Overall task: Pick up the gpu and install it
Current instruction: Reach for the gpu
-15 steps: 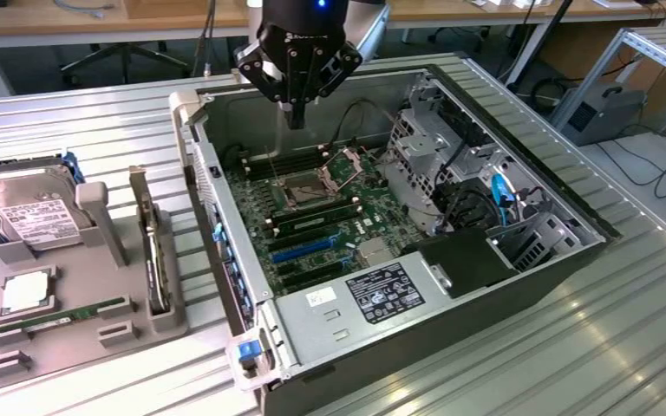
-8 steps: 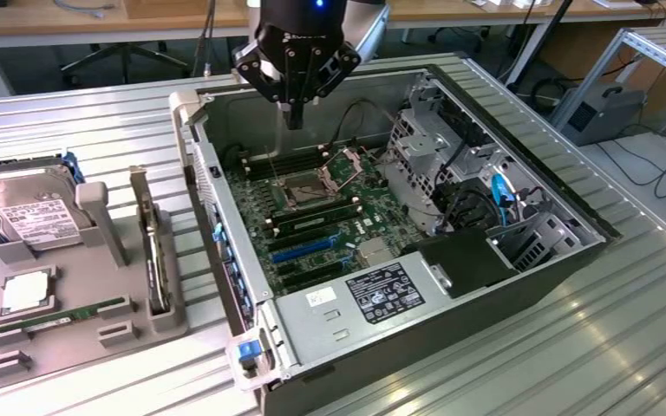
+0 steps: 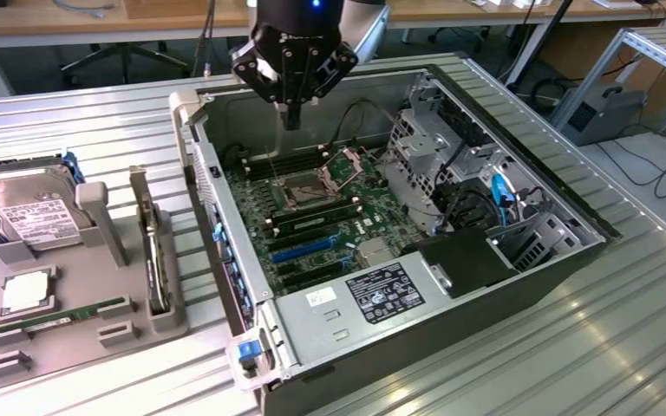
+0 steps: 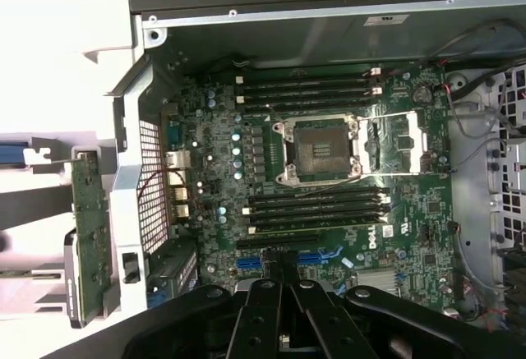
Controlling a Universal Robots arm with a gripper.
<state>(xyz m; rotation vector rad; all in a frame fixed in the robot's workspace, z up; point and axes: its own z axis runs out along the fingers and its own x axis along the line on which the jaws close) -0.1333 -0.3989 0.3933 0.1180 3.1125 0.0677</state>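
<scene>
Hard drive (image 3: pixel 27 217) sits at the exterior view's far left on a grey fixture (image 3: pixel 67 347). Just right of it the gpu (image 3: pixel 153 251) stands on edge in its slot, untouched. Upper centre, the gripper (image 3: pixel 291 121) hangs pinched shut and empty over the open computer case (image 3: pixel 240 113). Fetching the card, I'd say, wants jaws spread and squared to its thin top edge.

Open computer case (image 3: pixel 426 355) on a slatted metal bench (image 3: pixel 634 347).
Its motherboard (image 3: pixel 322 225) shows an open CPU socket (image 3: pixel 306 186); at the exterior view's left, a grey holder (image 3: pixel 67 351) carries a hard drive (image 3: pixel 27 212) and a green RAM stick (image 3: pixel 62 314).
</scene>
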